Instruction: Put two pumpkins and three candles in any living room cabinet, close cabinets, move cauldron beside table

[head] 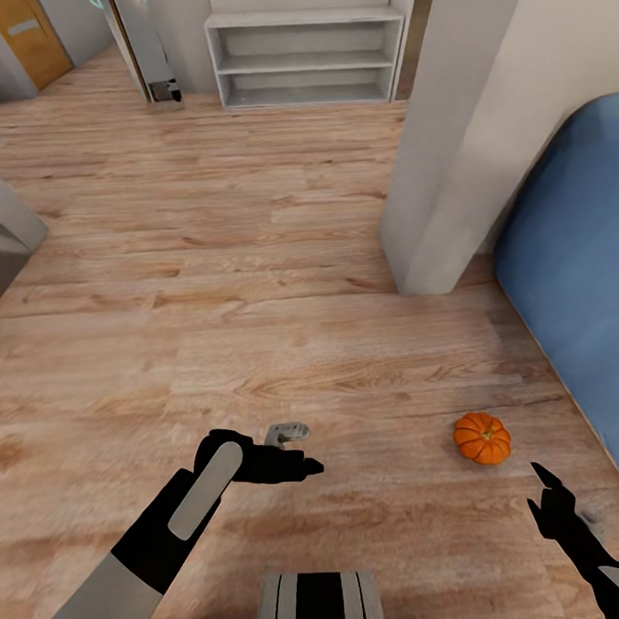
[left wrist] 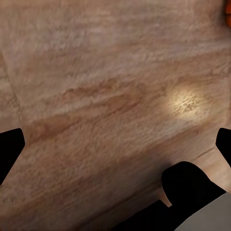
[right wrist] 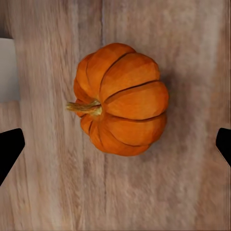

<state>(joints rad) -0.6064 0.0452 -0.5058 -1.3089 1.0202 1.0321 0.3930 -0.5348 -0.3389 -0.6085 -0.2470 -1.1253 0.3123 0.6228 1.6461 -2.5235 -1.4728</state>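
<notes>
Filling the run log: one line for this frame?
phase: pre-grasp | right end effector: open above pumpkin | pumpkin: on floor, upright | left end effector: open, empty

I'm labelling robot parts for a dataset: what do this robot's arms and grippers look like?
The left arm is light grey at the forearm, then glossy black, with a pale grey oblong panel on the wrist. The left gripper and right gripper are black with slim tapered fingers. No cables or markings are visible.

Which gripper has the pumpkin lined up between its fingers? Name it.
The right gripper. Its wrist view looks straight down on the pumpkin, centred between open fingertips. The left gripper faces bare wood floor.
</notes>
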